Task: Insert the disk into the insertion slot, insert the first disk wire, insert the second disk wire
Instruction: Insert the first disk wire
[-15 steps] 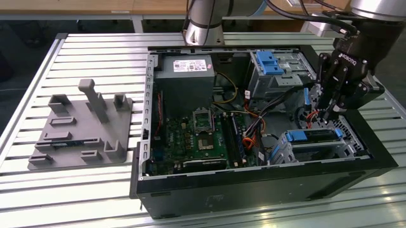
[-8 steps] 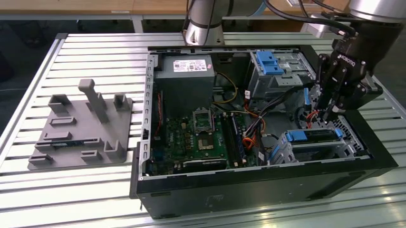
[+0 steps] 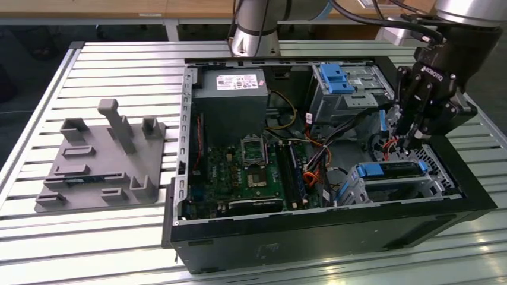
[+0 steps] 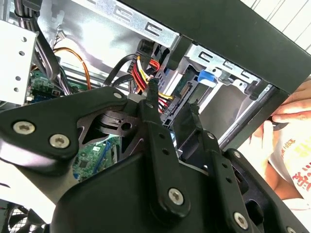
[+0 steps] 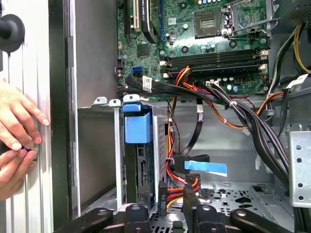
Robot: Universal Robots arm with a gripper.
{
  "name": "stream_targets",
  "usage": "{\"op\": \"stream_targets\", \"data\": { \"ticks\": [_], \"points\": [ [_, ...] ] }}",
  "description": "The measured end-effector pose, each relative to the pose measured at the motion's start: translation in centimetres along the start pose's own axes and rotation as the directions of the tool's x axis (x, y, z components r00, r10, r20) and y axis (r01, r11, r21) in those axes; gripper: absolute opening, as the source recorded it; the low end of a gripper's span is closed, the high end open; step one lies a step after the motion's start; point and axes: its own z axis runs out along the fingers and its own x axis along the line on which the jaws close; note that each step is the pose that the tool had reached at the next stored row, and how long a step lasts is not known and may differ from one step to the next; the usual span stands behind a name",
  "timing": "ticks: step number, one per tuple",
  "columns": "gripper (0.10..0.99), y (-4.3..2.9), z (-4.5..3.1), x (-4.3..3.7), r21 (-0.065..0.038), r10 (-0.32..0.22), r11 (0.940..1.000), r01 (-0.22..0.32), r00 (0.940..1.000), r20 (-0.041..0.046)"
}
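The disk (image 3: 388, 170), silver in a blue carrier (image 5: 138, 127), sits inside the perforated insertion slot (image 3: 434, 178) at the case's front corner on the exterior view's right. My gripper (image 3: 408, 141) hangs just behind the disk's connector end. In both wrist views its two black fingers (image 5: 145, 201) stand apart, but the gripper (image 5: 167, 199) is closed on an object. A small dark plug (image 5: 163, 190) on a thin red wire (image 5: 168, 162) lies at the disk's end, held between the fingers. In the second wrist view the gripper (image 4: 172, 99) holds that plug (image 4: 169, 112).
A bundle of black, yellow, orange and red wires (image 5: 233, 109) crosses the case beside the slot. A taller bay with a blue latch (image 3: 336, 77) stands behind. The motherboard (image 3: 249, 172) fills the middle. A person's hands (image 5: 17, 131) are outside the case. A grey fixture (image 3: 99, 163) lies outside.
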Motion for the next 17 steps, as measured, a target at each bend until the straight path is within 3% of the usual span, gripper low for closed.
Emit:
{"op": "stream_targets", "data": {
  "ticks": [3, 6, 17],
  "points": [
    [0.392, 0.00, 0.00, -0.02, 0.000, 0.000, 1.0000, 0.000, 1.0000, 0.0001],
    [0.259, -0.01, 0.06, -0.05, 0.000, 0.000, 1.0000, 0.000, 1.0000, 0.0000],
    [0.259, -0.01, 0.15, -0.07, 0.000, 0.000, 1.0000, 0.000, 1.0000, -0.0028]
  ]
}}
